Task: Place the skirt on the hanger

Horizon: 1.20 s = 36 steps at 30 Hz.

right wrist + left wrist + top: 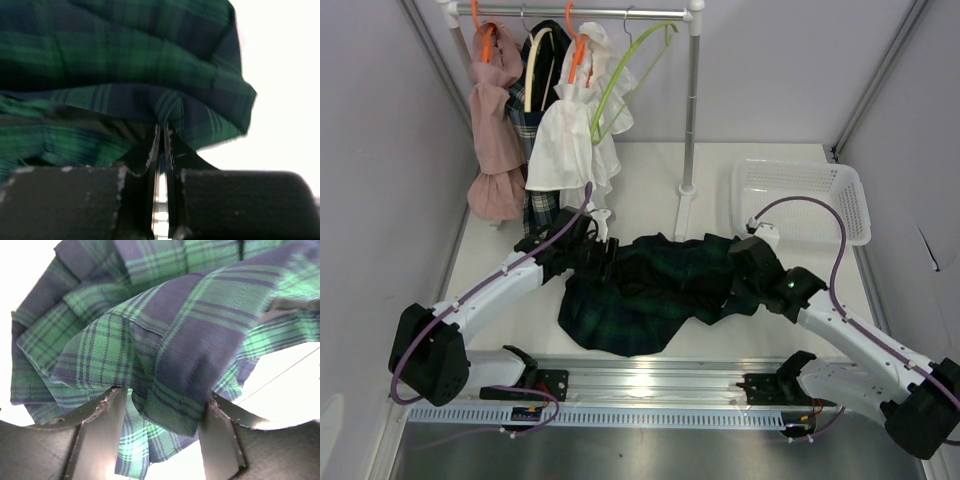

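top external: skirt (650,300) on table (650,190).
left tool (164,395) wide around its cloth; right tool (161,131) pinched shut on its edge.

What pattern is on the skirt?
The skirt is navy and green plaid; the left wrist view shows it best.

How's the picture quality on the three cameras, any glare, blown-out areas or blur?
Top external: sharp, evenly lit, with glare on the metal rail by the arm bases. Left wrist: skirt crisp, background blown out white. Right wrist: skirt dark and slightly soft, background washed out too.
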Each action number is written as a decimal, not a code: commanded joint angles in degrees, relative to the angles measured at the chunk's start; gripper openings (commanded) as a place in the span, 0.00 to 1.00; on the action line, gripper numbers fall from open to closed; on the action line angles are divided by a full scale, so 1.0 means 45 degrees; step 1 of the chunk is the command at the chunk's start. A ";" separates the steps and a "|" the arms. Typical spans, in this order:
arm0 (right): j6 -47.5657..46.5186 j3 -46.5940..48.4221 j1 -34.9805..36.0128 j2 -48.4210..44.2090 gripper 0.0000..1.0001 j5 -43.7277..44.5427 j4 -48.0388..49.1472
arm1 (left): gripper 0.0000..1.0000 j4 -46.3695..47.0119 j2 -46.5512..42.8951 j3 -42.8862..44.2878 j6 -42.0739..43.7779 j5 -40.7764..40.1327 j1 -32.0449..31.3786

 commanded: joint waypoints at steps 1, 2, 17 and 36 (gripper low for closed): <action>-0.2003 0.0989 -0.1444 0.0505 0.00 -0.3103 0.1666 | 0.61 0.0479 -0.0148 0.1046 0.0609 0.0424 0.0104; -0.2159 0.1127 -0.1757 0.0874 0.00 -0.4036 0.1765 | 0.61 0.0518 -0.0089 0.1201 0.0590 0.0521 0.0104; -0.3020 0.2379 -0.3498 0.2675 0.00 -0.6291 0.2039 | 0.64 0.1261 -0.1589 0.1847 0.1838 0.1790 -0.0091; -0.3137 0.2730 -0.3889 0.3476 0.00 -0.6916 0.2273 | 0.68 0.3683 -0.1888 0.7541 0.1390 -0.1035 -0.0618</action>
